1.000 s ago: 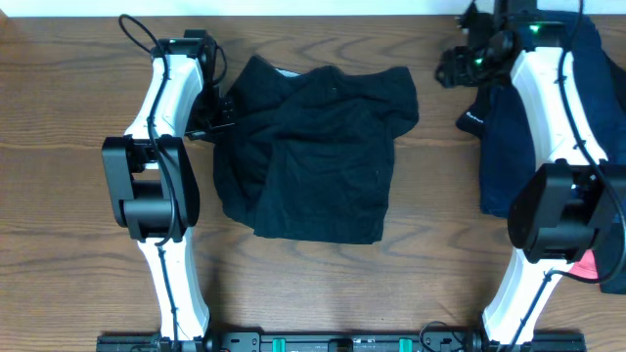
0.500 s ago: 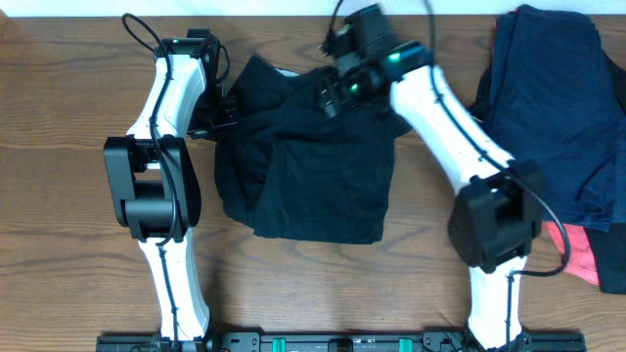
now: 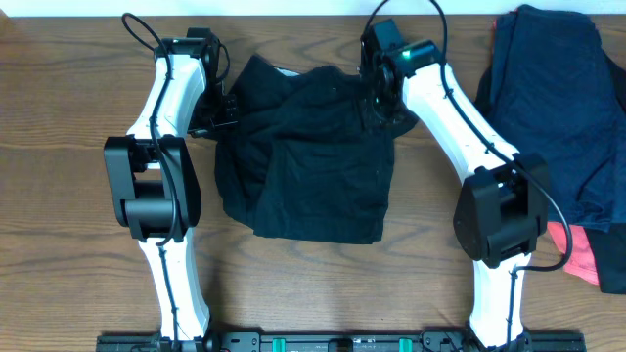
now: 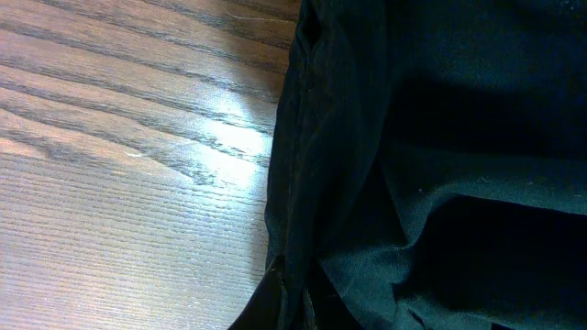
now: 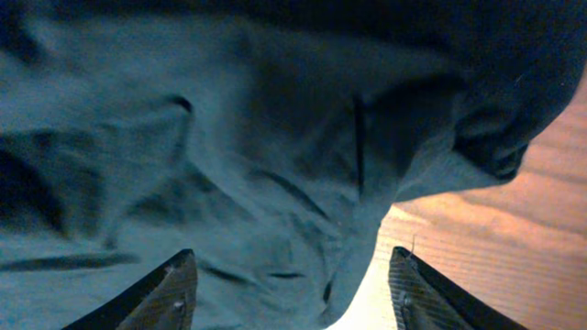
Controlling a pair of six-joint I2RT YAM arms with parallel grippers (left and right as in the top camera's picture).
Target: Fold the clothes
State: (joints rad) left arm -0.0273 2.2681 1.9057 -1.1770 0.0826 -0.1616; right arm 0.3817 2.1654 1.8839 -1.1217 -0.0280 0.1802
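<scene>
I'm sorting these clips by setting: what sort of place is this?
Probably a robotics lab or data-collection bench, not a home: the left arm and right arm stand at a wooden table, black shorts spread between them, navy garments piled aside.

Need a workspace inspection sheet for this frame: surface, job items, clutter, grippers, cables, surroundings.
Surface: wooden table, wood grain visible around the garments.
Job's things: black shorts, rumpled, spread at centre.
Clutter: navy-blue garments piled at the right edge; coral-pink garment peeking out beside them.
Grippers: left gripper shut, seemingly pinching the shorts' left edge; right gripper open over their far right corner.
Cables: black cables loop off both arms.
Surroundings: white strip beyond the far edge; mounting rail along the near edge.
</scene>
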